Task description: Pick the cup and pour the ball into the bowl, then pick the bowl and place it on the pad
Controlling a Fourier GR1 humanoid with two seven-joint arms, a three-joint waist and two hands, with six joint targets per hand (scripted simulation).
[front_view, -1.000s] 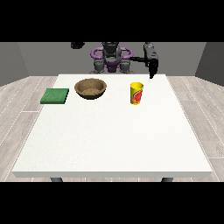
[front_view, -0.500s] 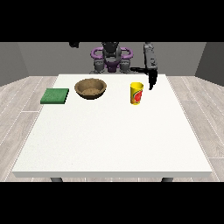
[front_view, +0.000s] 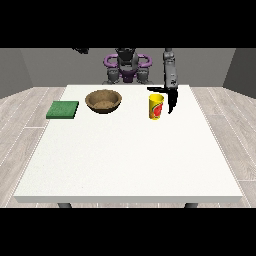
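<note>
A yellow cup with a red mark stands upright on the white table, right of centre at the back. A brown bowl sits to its left. Further left lies the flat green pad. The hand at the view's right hangs fingers-down just right of the cup, close beside it, with its fingers straight and its thumb stretched out towards the cup's rim. The ball is hidden from view. At the view's left, only a dark bit of the other hand shows near the upper band.
The robot's torso stands behind the table's far edge. Wooden floor surrounds the table on both sides.
The hand at the view's right has come down and forward, from the table's far edge to just right of the cup. Cup, bowl and pad have not moved.
</note>
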